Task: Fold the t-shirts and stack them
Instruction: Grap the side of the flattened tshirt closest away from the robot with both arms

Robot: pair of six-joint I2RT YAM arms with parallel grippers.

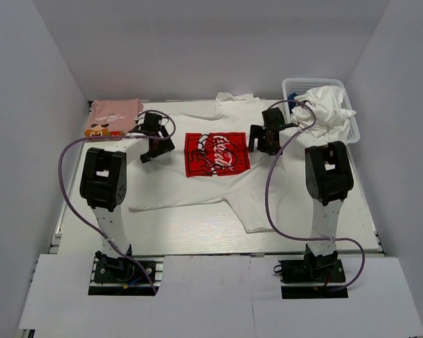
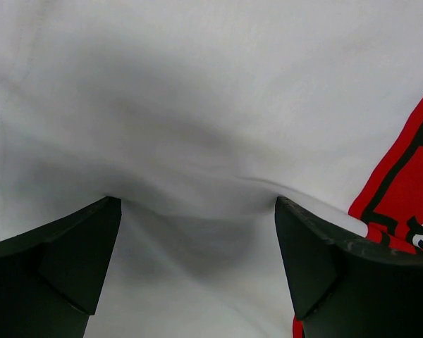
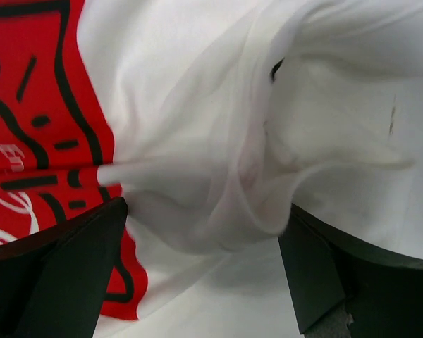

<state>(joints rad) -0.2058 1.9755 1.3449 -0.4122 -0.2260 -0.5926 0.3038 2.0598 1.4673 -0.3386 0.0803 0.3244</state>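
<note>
The white t-shirt (image 1: 197, 190) with the red Coca-Cola print (image 1: 216, 154) lies spread face up in the middle of the table. My left gripper (image 1: 157, 146) is low over its left side, jaws open, with a shallow wrinkle of white cloth (image 2: 197, 204) between the fingers (image 2: 63, 274); the print's edge (image 2: 409, 183) shows at the right. My right gripper (image 1: 262, 139) is over the shirt's right side, jaws open, with a raised, blurred fold of white cloth (image 3: 218, 197) between them, beside the print (image 3: 35, 120). The pink t-shirt (image 1: 113, 117) lies folded at the back left.
A white mesh basket (image 1: 345, 95) stands at the back right with crumpled white cloth (image 1: 324, 109) heaped in it. White walls close in the table on the left, back and right. Purple cables loop from both arms.
</note>
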